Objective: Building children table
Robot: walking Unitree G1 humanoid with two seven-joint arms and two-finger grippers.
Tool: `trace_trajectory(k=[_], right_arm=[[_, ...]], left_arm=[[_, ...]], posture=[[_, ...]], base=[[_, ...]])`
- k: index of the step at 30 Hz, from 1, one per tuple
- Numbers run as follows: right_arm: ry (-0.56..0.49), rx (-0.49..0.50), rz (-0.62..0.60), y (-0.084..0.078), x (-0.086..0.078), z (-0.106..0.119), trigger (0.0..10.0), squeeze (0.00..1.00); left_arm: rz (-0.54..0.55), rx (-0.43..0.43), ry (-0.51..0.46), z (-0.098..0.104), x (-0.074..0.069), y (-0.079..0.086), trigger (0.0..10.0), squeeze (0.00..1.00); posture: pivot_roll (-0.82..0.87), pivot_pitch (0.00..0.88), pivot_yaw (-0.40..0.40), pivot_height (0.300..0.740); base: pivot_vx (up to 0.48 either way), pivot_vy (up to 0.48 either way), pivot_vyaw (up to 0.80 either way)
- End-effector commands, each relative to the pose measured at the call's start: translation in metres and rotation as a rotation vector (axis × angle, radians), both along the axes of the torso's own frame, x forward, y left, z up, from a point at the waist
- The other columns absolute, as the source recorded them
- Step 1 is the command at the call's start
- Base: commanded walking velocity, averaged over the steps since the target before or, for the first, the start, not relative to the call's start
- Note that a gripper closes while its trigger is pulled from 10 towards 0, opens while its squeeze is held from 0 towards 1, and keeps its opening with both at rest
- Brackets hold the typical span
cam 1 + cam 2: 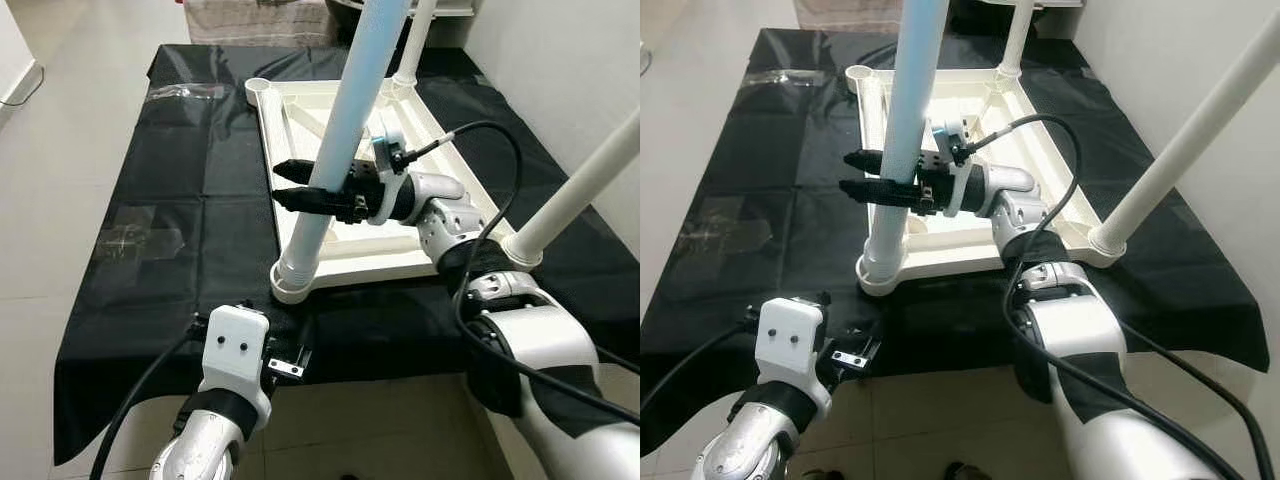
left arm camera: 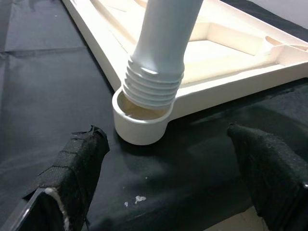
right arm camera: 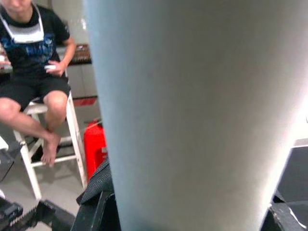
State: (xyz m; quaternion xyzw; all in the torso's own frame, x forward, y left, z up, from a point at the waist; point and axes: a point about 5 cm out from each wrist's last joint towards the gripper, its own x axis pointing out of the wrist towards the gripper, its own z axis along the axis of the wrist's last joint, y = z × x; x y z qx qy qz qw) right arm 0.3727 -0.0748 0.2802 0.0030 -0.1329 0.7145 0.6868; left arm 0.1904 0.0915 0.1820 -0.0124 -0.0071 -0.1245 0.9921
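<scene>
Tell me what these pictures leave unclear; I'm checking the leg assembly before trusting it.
- Threads below the corner socket rim: hidden inside it in the left wrist view, so how far the table leg is seated cannot be told.
- Leg tops: cut off by the upper edge in both eye views.
- Right gripper grip on the far side: the leg hides it.
- Upturned tabletop far edge: partly behind the leg in the eye views.

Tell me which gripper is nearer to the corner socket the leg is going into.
Left. The left gripper sits open just in front of the corner socket, apart from it; the right gripper is higher up, clamped around the leg.
</scene>
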Motion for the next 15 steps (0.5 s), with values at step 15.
trace_trajectory(k=[15], right_arm=[[0.031,0.096,0.029,0.019,-0.002,0.003,10.0,0.0]], left_arm=[[0.011,0.006,0.019,-0.002,-0.002,0.001,10.0,0.0]], posture=[[0.13,0.258,-0.117,0.74]], base=[[0.0,0.0,0.0]])
